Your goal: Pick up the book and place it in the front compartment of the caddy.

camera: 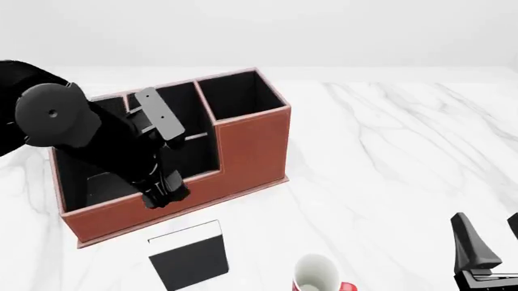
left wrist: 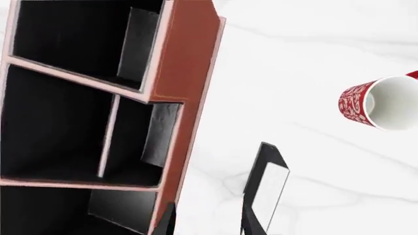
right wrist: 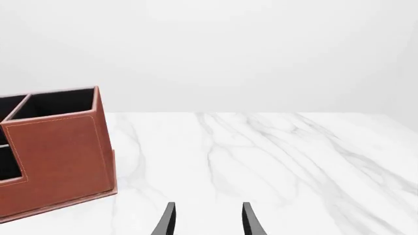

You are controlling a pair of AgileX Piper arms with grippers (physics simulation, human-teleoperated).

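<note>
The reddish-brown caddy (camera: 242, 151) stands left of centre on the marble table, its low front wall facing me. It also fills one side of the left wrist view, where the caddy (left wrist: 186, 73) shows its black compartments from above. The book (camera: 190, 260) is outside it, just in front of that wall, showing a black face with a white strip on its far edge. In the left wrist view the book (left wrist: 271, 188) is a narrow pale strip framed in black. My left gripper (camera: 166, 195) hangs open over the gap between the front wall and the book, holding nothing. My right gripper (camera: 489, 235) waits open at the near right.
A white-and-red mug (camera: 317, 273) stands upright to the right of the book, near the table's front edge; the mug (left wrist: 379, 103) also shows in the left wrist view. The right wrist view shows the caddy's right end (right wrist: 58, 156) and the right gripper (right wrist: 207, 223).
</note>
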